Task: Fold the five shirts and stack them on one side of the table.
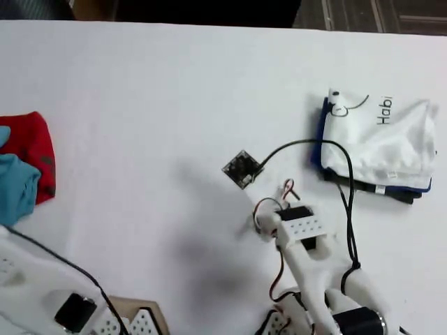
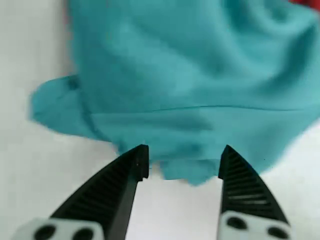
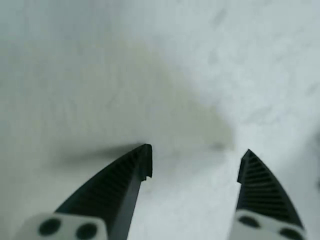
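Note:
A crumpled teal shirt lies at the table's left edge, and my left gripper hangs open just over its near hem, one finger on each side of a fold. In the high view the teal shirt overlaps a red shirt. A folded stack sits at the right side, with a white shirt on top and blue and black edges showing under it. My right gripper is open above bare white table, with nothing between its fingers. The right arm stands at the front, left of the stack.
The white table is bare across its middle and back. A black cable runs from the right arm's wrist camera past the stack's near corner. The left arm's base and a wooden block sit at the front left.

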Robot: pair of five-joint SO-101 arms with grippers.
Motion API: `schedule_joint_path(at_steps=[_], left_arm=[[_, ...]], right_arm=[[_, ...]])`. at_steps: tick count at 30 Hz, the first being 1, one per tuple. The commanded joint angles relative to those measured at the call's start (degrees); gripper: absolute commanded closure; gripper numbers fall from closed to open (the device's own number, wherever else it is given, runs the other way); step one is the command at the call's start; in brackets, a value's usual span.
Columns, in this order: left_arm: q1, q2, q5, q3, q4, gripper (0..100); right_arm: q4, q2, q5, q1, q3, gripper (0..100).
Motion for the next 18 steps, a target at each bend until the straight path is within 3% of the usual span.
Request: schedule_joint_path(at_steps=[1,9,18], left_arm=[[-4.5,4.0,-2.9,-10.2,-1.0,75],[-6.5,14.3,-4.6,-20.7,3.4,75],[-3.0,19.7,-4.7,-23.6,8.2,75]], right_arm=[[-1.0,-2.0,-0.4,-0.3,-0.2,71.5],[-1.0,-2.0,-0.4,-0.4,-0.2,71.5],[-1.0,-2.0,-0.4,-0.4,-0.2,71.5]])
